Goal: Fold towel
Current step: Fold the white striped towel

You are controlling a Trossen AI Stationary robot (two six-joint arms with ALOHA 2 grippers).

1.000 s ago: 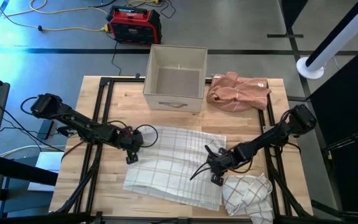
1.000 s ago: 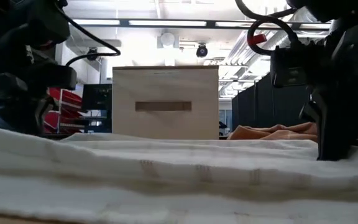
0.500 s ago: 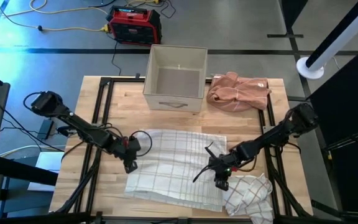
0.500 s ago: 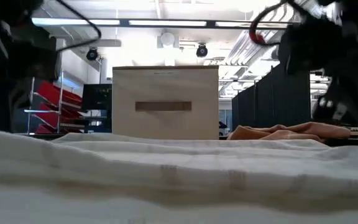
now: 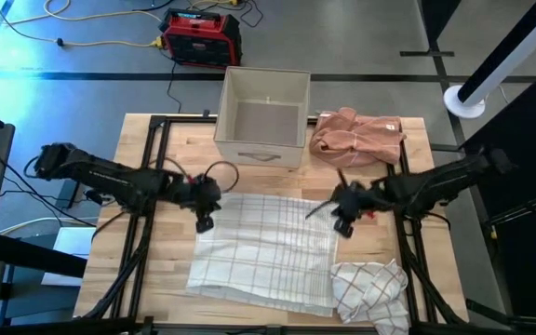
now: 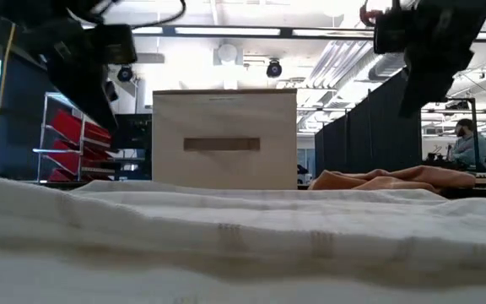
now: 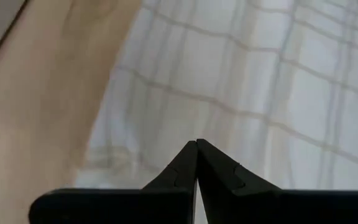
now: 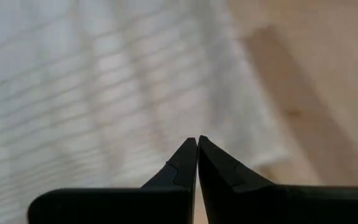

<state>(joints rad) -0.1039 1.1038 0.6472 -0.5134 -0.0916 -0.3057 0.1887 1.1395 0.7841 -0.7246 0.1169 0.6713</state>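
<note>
A white checked towel (image 5: 266,249) lies spread flat on the wooden table; its near part fills the low view (image 6: 243,245). My left gripper (image 5: 205,222) hangs shut above the towel's far left corner, and its wrist view shows the shut tips (image 7: 196,143) over the cloth's left edge. My right gripper (image 5: 344,227) hangs shut over the towel's far right corner, tips together (image 8: 197,139) above the cloth's edge. In the low view both grippers stand well above the cloth, the left one (image 6: 106,114) and the right one (image 6: 412,100).
An open fabric box (image 5: 263,116) stands at the far middle of the table, with a crumpled pink cloth (image 5: 356,136) to its right. A second crumpled checked towel (image 5: 370,293) lies at the near right corner. Black frame rails (image 5: 147,177) run along both table sides.
Both grippers have risen from low over the towel and moved toward the table's far edge: the left one from the towel's left edge to its far left corner, the right one from the near right part to the far right corner. The towel stays spread flat.
</note>
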